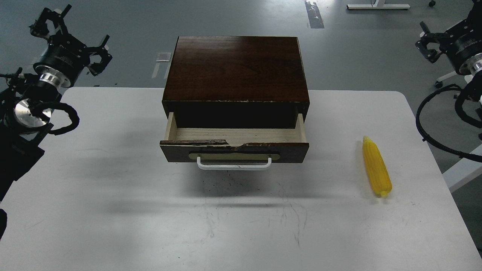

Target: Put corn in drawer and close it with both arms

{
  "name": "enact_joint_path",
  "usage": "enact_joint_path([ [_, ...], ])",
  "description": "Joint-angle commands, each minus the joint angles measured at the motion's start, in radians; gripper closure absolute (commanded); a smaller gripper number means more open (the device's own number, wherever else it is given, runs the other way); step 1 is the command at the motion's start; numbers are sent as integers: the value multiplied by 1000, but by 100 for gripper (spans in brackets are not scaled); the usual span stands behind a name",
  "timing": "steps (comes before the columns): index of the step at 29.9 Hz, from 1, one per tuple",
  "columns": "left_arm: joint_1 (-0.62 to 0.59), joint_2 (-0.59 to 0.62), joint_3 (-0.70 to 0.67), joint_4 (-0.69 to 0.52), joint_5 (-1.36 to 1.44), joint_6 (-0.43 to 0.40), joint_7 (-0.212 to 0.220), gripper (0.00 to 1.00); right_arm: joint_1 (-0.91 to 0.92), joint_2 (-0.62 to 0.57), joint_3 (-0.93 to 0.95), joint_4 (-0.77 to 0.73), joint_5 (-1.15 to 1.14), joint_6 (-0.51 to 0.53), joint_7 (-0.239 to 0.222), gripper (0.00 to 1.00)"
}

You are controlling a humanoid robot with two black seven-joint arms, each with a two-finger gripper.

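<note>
Nothing is done yet: the long bright yellow plastic-looking corn (377, 167) lies on the white worktop (113, 210), well right of the open dark brown wooden drawer (234, 145) (empty). Left fingers (98, 48) spread; right fingers (427, 43) spread too.

Drawer (234, 152) open — corn (376, 166) lying right

Drawer (234, 140) back half hidden in shadow under cabinet (235, 69) top. Right gripper (429, 41) at 2 o'clock partly cut by frame edge, jaws spread open. Left arm (22, 124) cut off at 9 o'clock. Table (113, 226) near edge cropped at 6 o'clock.
</note>
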Motion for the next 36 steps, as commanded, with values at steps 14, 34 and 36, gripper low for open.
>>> enact_joint_path([
  [14, 25, 4, 7, 14, 3, 0, 1, 2, -4, -3, -3, 2, 0, 0, 0, 0],
  [34, 61, 3, -36, 14, -6, 0, 1, 2, -67, -8, -18, 14, 0, 0, 5, 0],
  [36, 59, 7, -40, 14, -6, 0, 1, 2, -73, 2, -25, 16, -2, 0, 5, 0],
])
